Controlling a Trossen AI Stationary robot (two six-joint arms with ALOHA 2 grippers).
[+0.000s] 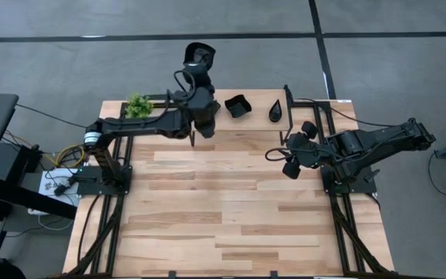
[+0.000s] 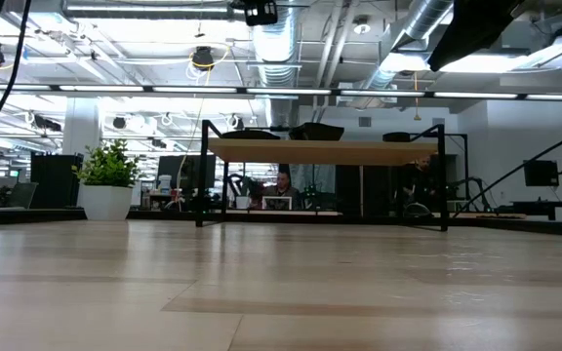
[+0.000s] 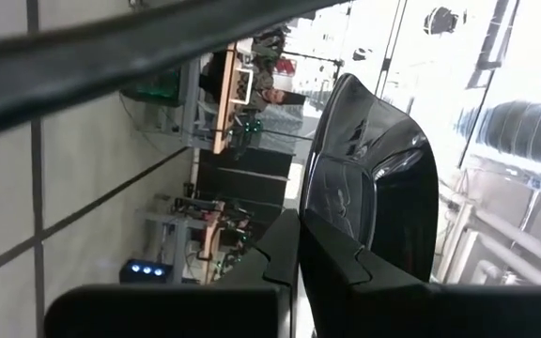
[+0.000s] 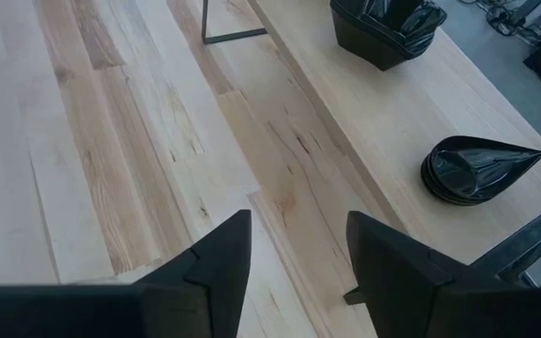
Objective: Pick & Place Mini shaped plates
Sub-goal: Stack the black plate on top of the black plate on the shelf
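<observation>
I see my left pincer (image 1: 200, 62) clamped on one glossy black plate (image 1: 200, 53) past the desk's (image 1: 231, 217) far edge; my right pincer (image 1: 296, 147) hangs open beside the teardrop stack (image 4: 472, 169) and square stack (image 4: 388, 28) on the raised shelf (image 4: 374, 113)

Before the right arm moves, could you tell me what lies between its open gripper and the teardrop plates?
Only bare wood, in the right wrist view, between the right gripper and the teardrop plates.

Glossy black plates (image 4: 477, 169) on a smooth pale wood table (image 4: 139, 141).
</observation>
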